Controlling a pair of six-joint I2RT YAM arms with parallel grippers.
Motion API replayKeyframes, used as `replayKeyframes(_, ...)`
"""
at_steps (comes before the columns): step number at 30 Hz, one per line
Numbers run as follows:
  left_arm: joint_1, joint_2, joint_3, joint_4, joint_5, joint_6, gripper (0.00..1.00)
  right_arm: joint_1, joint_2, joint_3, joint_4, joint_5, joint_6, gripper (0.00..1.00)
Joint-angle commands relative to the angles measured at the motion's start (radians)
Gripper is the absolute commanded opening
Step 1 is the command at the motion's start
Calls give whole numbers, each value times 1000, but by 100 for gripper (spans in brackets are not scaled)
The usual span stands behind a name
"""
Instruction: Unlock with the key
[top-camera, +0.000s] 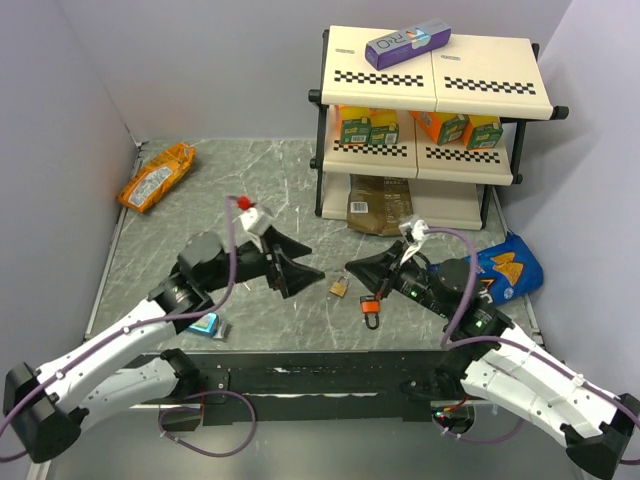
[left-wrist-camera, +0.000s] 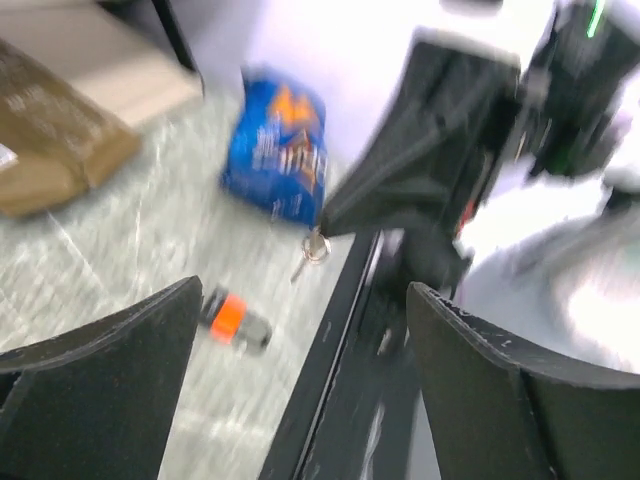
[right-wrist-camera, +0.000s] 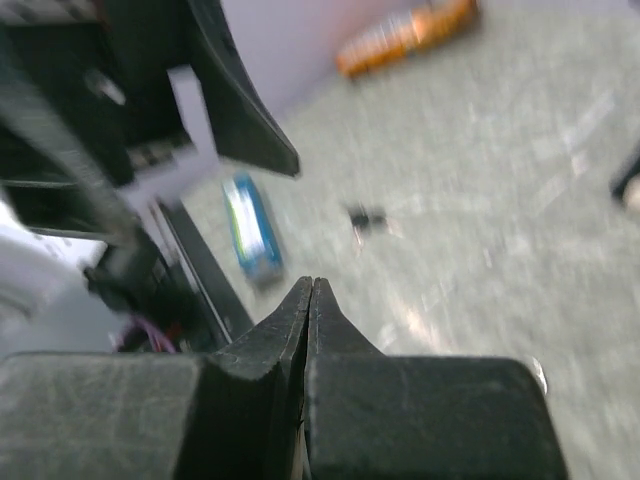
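- On the table (top-camera: 200, 230), just past the tip of the right gripper (right-wrist-camera: 312, 285) in the right wrist view: small black object with a thin pale blade. Heavily blurred. The key is in the right gripper's fingertips.
- Top view: the key cannot be made out.
- Right gripper: jaws pressed flat together, the key sticking out from between the tips. It is aimed toward the left arm.
- Left wrist view: small silvery key (left-wrist-camera: 315, 245) right at the right gripper's tip.
- Left gripper (top-camera: 312, 260): jaws spread wide with nothing between them. It faces the right gripper, near it but apart.
- Brass padlock (top-camera: 340, 287): on the table between the two grippers, just below the right tip in the top view.
- Orange-red padlock (top-camera: 370, 305): just beside the brass one, on the side toward the arm bases.
- Blue snack bag (top-camera: 510, 268): beyond the right arm.
- Small blue packet (top-camera: 205, 325): near the left arm, by the near edge.
- Orange packet (top-camera: 157, 177): far left corner.
- Three-tier shelf (top-camera: 430, 70): at the back of the table.
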Motion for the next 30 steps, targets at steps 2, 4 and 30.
replayKeyframes(2, 1, -57, -175, 515, -277, -464, 84, 7, -23, -55, 441, -8, 68, 0)
replayKeyframes(4, -3, -45, -238, 679, -300, -555, 82, 7, -17, -82, 551, -10, 85, 0)
replayKeyframes(30, -132, 170, -165, 890, -261, -600, 64, 5, 7, -98, 613, -9, 189, 0)
